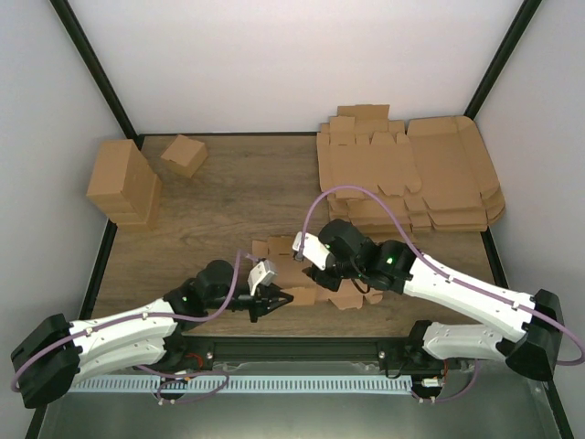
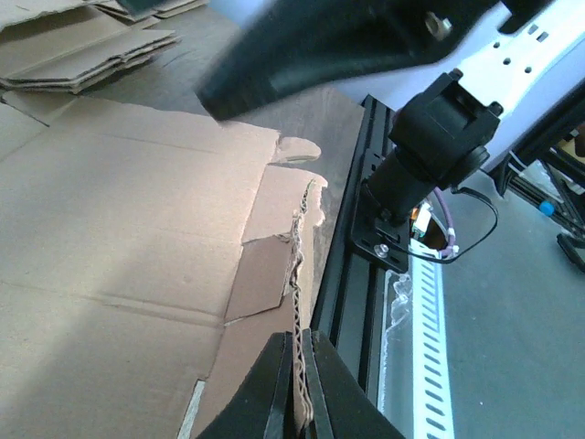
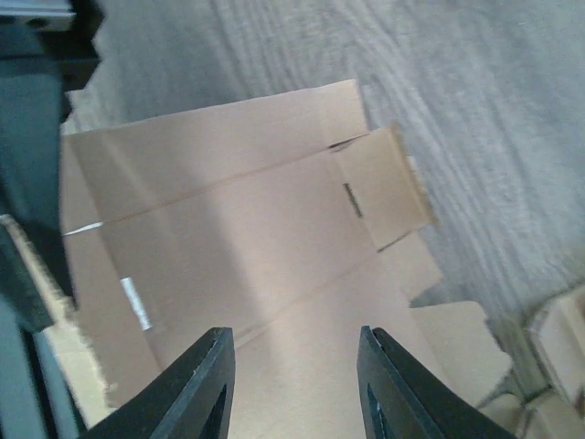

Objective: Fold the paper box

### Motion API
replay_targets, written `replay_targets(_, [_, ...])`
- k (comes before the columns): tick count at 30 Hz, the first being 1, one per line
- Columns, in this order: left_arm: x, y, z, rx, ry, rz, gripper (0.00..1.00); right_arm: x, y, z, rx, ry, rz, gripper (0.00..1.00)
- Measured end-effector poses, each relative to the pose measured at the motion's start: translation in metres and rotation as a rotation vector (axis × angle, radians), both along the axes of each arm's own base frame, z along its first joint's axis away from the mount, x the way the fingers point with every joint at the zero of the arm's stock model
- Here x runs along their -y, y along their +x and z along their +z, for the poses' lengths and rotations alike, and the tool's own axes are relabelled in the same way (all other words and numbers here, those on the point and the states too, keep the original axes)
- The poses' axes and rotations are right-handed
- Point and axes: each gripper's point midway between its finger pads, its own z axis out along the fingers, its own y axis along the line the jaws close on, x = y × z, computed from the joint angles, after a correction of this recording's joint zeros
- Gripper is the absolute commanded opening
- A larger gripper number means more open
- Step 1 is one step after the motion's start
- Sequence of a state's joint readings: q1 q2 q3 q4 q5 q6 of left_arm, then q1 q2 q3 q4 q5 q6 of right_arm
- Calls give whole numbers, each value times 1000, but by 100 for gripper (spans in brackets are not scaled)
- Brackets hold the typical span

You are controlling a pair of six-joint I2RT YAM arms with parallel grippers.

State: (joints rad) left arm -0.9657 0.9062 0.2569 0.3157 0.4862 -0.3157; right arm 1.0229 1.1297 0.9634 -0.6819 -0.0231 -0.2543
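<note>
Black jaws of the left gripper (image 2: 294, 357) are clamped fully on the near edge of the plain brown die-cut cardboard paper box (image 2: 119, 238), which lies near the front middle of the brown wooden table (image 1: 247, 183). Over the sheet, the right gripper (image 3: 297, 347) hovers with its jaws partly open, holding nothing.

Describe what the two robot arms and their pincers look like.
Both the left arm and right arm have white shells with black joints and black bases. A purple cable loops along each. The left pincer and right pincer each have two dark, tapering fingers. A green light glows on the right arm.
</note>
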Motion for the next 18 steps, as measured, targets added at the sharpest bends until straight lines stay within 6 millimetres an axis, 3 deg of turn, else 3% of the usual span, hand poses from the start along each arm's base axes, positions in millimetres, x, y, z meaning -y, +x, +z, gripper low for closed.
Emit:
replay_targets(4, [0, -3, 0, -3, -1, -16, 4, 5, 12, 9, 54, 11, -58, 40])
replay_targets(9, [0, -3, -1, -5, 2, -18, 4, 6, 10, 13, 56, 25, -50, 44])
replay_targets(18, [0, -3, -1, -6, 2, -18, 4, -3, -36, 12, -106, 78, 147, 41])
